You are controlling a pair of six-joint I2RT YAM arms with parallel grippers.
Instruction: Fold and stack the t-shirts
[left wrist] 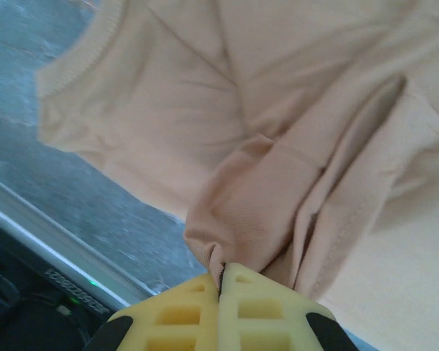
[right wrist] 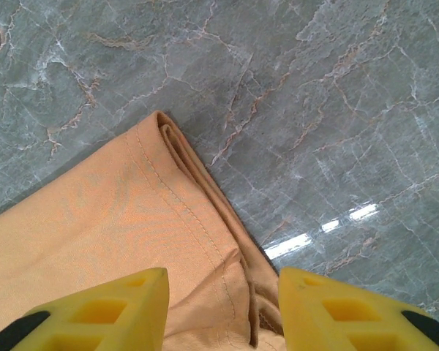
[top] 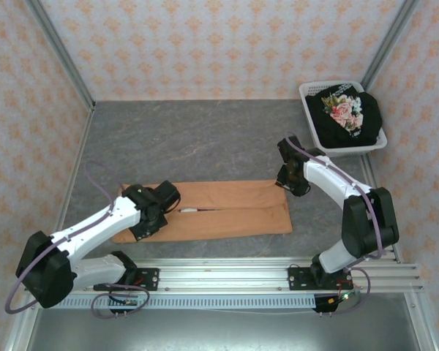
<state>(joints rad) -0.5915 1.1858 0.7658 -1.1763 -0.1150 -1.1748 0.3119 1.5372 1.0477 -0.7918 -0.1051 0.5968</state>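
Two t-shirts are in sight. One orange t-shirt (top: pixel 219 212) lies as a long, flat band across the near half of the table. One black t-shirt (top: pixel 349 117) with pink flowers lies bundled in the single white basket (top: pixel 311 91), far to the right of and beyond the orange t-shirt.

There are two arms. The left arm reaches low from its base to the orange t-shirt's left end. There the left gripper (left wrist: pixel 221 281) has its yellow fingers (left wrist: pixel 175 311) pressed together on a pinched-up fold of the cloth, near the ribbed collar. The right arm bends up and over to the orange t-shirt's far right corner. The right gripper (right wrist: pixel 223 292) hangs over it with its jaws partly open, one on each side of the stitched hem, holding nothing.

The table (top: pixel 205 139) under the orange t-shirt is grey and marbled. A metal rail (top: pixel 227 278) runs along its near side. Walls (top: pixel 219 44) with pale pink patterned paper stand behind and to both sides.
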